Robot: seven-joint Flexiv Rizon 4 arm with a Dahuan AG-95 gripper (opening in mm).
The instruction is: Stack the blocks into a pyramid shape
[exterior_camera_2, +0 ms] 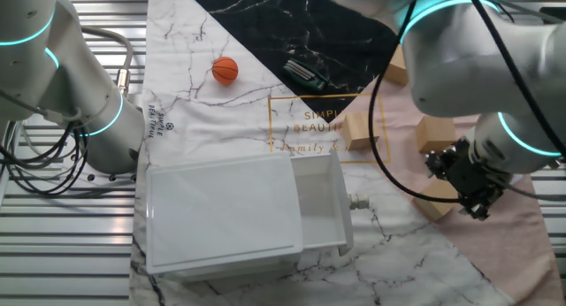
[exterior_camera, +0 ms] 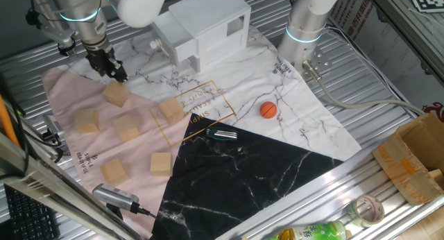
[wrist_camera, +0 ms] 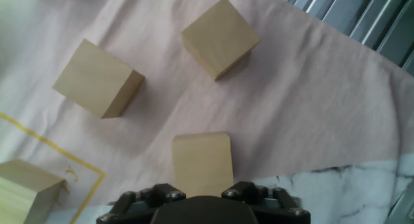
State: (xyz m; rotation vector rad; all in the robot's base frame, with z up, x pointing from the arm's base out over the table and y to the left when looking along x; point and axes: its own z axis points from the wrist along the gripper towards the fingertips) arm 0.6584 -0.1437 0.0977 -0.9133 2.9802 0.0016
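Surface [exterior_camera: 229,191]: patchwork cloth, pink, marble, black. Six blocks lie loose and apart on pink part, none stacked. Gripper [exterior_camera: 114,72] hangs just above nearest block [exterior_camera: 116,94], likely lining up pick. Jaws' state: half open, empty.

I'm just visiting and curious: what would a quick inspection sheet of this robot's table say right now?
Surface: patchwork mat of pink, white marble and black marble.
Job's things: six wooden blocks lie separate, none stacked.
Clutter: orange ball, white drawer unit, small metal clip.
Grippers: gripper hovers just above the nearest block, holding nothing.
Cables: grey cable runs from a second arm's base.
Surroundings: cardboard box, bottle.
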